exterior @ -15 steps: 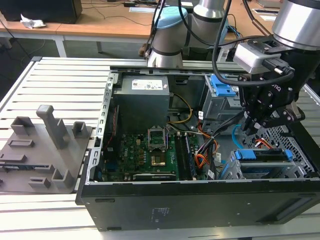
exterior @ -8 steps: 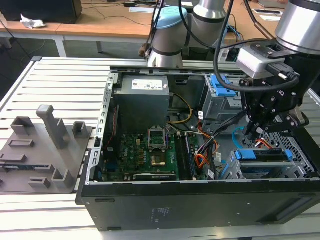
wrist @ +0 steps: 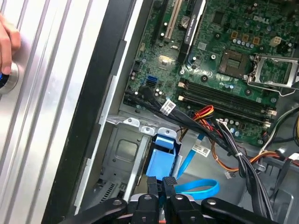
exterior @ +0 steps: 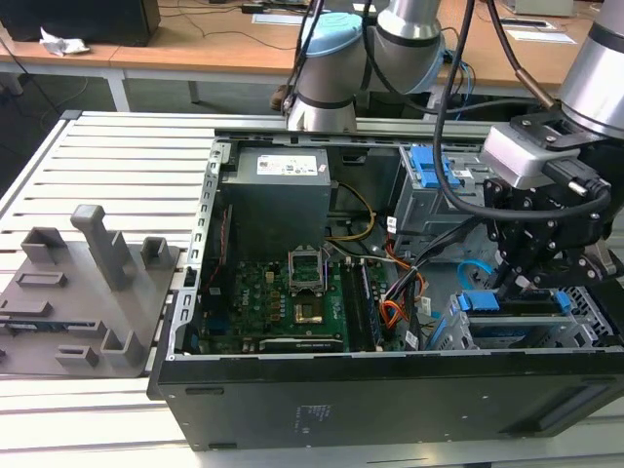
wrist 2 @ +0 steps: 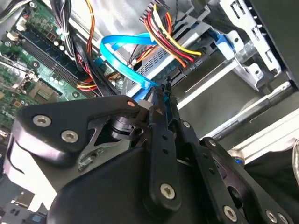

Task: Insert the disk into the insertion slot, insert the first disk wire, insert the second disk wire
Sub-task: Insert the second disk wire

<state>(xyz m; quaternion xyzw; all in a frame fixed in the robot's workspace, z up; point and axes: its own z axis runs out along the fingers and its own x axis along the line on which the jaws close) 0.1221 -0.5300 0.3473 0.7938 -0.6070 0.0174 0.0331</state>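
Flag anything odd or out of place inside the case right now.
Nothing looks damaged or spilled. The blue flat cable loops loosely above the drive area, its end at the gripper, whose fingers are closed on it. Beside it a red, yellow and black wire bundle runs to a black connector. A person's hand rests outside the case.

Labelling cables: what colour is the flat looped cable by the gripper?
Bright blue flat cable, clearest in the second wrist view.

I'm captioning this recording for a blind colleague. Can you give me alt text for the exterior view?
A robot arm's gripper reaches into the drive bay at the exterior view's right of an open computer case. The green circuit board lies inside; a grey plastic holder sits on the slatted table.
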